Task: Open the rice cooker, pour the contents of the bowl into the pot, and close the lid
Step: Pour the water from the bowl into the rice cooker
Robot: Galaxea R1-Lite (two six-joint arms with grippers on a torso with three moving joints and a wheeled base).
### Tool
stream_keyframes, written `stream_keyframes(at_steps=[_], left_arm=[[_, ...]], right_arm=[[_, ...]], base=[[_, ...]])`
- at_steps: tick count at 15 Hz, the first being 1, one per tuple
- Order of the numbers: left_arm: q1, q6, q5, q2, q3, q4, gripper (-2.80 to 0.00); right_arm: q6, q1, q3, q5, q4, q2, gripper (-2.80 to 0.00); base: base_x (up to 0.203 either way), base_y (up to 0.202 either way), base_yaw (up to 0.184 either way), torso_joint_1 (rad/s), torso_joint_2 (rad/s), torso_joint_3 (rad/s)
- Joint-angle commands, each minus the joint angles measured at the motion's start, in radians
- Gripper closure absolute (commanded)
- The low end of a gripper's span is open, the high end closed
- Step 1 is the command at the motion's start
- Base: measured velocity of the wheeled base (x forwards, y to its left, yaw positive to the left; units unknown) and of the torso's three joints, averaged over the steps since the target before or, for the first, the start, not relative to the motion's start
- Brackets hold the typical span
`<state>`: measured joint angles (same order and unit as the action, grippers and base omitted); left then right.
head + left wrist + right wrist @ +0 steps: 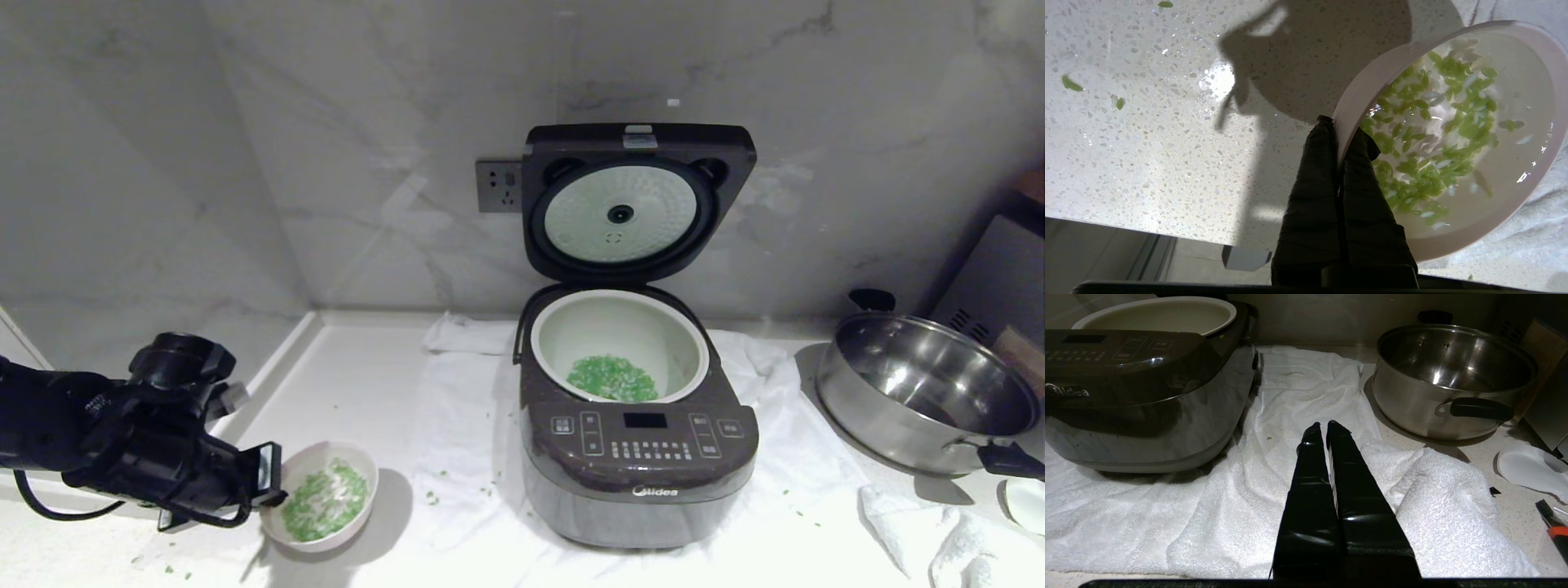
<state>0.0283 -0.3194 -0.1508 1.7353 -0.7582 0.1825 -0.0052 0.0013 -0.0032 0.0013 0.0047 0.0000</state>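
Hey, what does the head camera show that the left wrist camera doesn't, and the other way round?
Only the head view shows the rice cooker on the white towel, its lid standing open, green bits in the pot, the steel pan and the wall socket.

Only the left wrist view shows the two fingers pinching the bowl's rim, one inside, one outside.

Both show the left gripper, the bowl it grips, the green bits still inside, and the countertop with stray bits.

"Midea" — on rice cooker (639, 457) front
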Motion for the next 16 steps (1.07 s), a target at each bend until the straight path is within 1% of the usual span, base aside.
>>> stream_keyframes(at_steps=[1,5,6,11,16], left_arm=[[0.011,-0.003,-0.001,-0.009,-0.063,0.051,0.00],[0.036,-0.005,-0.002,-0.012,-0.175,0.163,0.00],[0.044,-0.015,-0.002,-0.010,-0.204,0.184,0.00],[0.086,-0.042,-0.001,0.005,-0.324,0.276,0.00],[0.102,-0.054,-0.003,0.026,-0.441,0.359,0.00]], right_arm=[[-0.001,0.000,0.000,0.000,0.000,0.000,0.00],[0.001,0.000,0.000,0.000,0.000,0.000,0.00],[-0.001,0.000,0.000,0.000,0.000,0.000,0.00],[-0.001,0.000,0.000,0.000,0.000,0.000,0.00],[-0.001,0.000,0.000,0.000,0.000,0.000,0.00]], base=[[0.000,0.000,0.000,0.000,0.00,0.000],[0.000,0.000,0.000,0.000,0.00,0.000],[0.000,0.000,0.000,0.000,0.00,0.000],[0.000,0.000,0.000,0.000,0.00,0.000],[0.000,0.000,0.000,0.000,0.00,0.000]])
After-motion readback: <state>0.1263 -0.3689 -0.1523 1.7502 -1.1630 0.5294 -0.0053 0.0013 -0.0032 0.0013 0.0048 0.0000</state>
